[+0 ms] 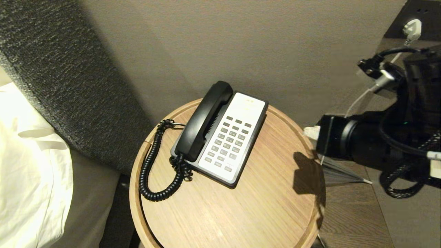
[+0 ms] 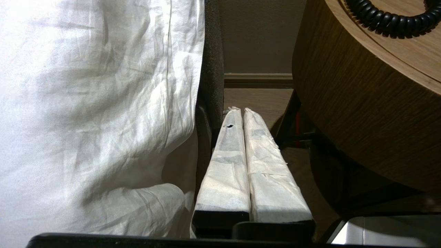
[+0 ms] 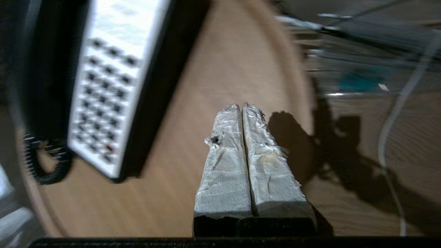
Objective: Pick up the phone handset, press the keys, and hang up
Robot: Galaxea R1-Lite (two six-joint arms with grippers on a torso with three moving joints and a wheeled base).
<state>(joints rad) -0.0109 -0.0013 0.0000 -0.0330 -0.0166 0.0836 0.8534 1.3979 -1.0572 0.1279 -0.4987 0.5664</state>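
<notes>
We record our left gripper (image 2: 243, 112), its two white-wrapped fingers (image 2: 225, 165) pressed together, empty, low between a hanging white sheet (image 2: 96, 103) and the round wooden table (image 2: 361, 113). A coiled black cord (image 2: 389, 22) lies on the tabletop edge. Beyond: wood floor (image 2: 258, 100) and baseboard (image 2: 258, 80).

Head camera overlooks table (image 1: 241, 206); right wrist close above; left wrist beside, low.
</notes>
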